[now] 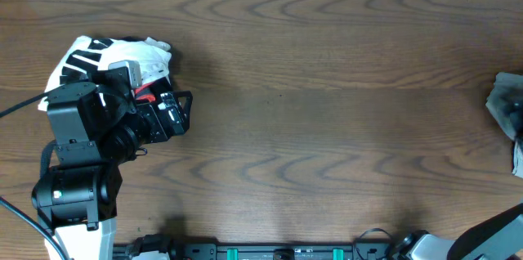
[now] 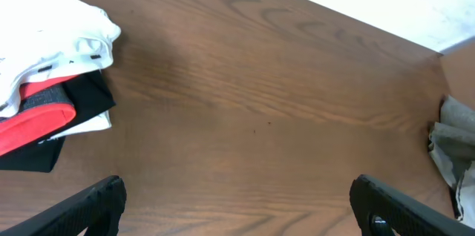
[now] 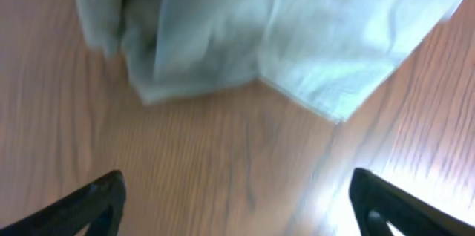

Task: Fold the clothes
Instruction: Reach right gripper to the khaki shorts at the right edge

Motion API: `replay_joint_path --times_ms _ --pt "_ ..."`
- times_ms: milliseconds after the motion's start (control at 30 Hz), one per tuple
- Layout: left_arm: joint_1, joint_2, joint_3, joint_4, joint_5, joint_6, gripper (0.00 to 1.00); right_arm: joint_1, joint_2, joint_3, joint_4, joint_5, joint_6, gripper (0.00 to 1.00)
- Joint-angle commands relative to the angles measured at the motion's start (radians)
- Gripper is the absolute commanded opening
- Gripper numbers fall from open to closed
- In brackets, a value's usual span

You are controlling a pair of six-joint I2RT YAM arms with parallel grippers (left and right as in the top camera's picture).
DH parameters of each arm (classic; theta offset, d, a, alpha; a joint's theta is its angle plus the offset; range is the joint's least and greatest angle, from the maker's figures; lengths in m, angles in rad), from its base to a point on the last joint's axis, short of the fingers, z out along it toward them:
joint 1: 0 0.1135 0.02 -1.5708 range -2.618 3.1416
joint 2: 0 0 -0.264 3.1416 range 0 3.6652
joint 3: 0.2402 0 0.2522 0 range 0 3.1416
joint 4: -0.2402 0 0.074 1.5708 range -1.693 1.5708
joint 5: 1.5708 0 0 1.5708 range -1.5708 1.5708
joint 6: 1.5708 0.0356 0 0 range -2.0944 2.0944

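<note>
The clothes, pale khaki shorts (image 1: 507, 113), lie crumpled at the table's right edge, partly cut off in the overhead view. They also show far right in the left wrist view (image 2: 453, 147). In the right wrist view the shorts (image 3: 282, 35) fill the top, blurred, just beyond my right gripper (image 3: 237, 206). That gripper is open, with only bare wood between its fingers. My left gripper (image 2: 237, 214) is open too, above bare table at the left (image 1: 176, 113), far from the shorts.
A white garment bundle (image 1: 114, 60) with black stripes and red trim lies under and beside the left arm (image 1: 78, 154); it shows at the left wrist view's left (image 2: 52, 80). The right arm (image 1: 498, 235) enters at the bottom right corner. Brown wooden table (image 1: 327, 105).
</note>
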Motion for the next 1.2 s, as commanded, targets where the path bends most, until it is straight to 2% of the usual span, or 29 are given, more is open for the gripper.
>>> replay_joint_path --times_ms 0,133,300,333,400,500,600,667,733,833,1000,1167 --pt "-0.004 0.000 0.021 0.001 0.014 0.001 0.98 -0.028 0.034 0.023 0.073 0.033 0.023 0.91" --pt "-0.004 -0.001 0.021 0.000 0.014 0.001 0.98 -0.030 0.082 0.023 0.167 0.055 0.023 0.90" --pt "-0.004 -0.001 0.021 -0.007 0.014 0.001 0.98 -0.032 0.156 0.023 0.241 0.085 0.023 0.84" --pt "-0.004 -0.001 0.021 -0.008 0.014 0.000 0.98 -0.032 0.171 0.023 0.258 0.097 0.023 0.81" --pt "-0.004 -0.001 0.021 -0.008 0.014 0.001 0.98 -0.035 0.196 0.023 0.292 0.103 0.015 0.68" --pt "-0.004 -0.001 0.021 -0.008 0.014 0.000 0.98 -0.035 0.212 0.023 0.332 0.103 0.011 0.62" --pt "-0.004 -0.001 0.021 -0.008 0.014 0.001 0.98 -0.035 0.213 0.023 0.360 0.106 0.010 0.42" --pt "-0.004 -0.001 0.021 -0.008 0.014 0.001 0.98 -0.035 0.210 0.024 0.375 0.106 -0.032 0.14" --pt "-0.004 -0.001 0.021 -0.008 0.014 0.001 0.98 -0.035 0.208 0.024 0.377 0.105 -0.062 0.03" --pt "-0.004 -0.001 0.021 -0.007 0.014 0.000 0.98 -0.032 0.189 0.024 0.373 0.063 -0.082 0.01" --pt "-0.004 -0.001 0.021 0.002 0.014 0.001 0.98 0.006 0.073 0.024 0.373 -0.159 -0.081 0.01" --pt "-0.004 -0.001 0.021 0.017 0.014 0.001 0.98 0.118 -0.081 0.024 0.353 -0.399 -0.056 0.01"
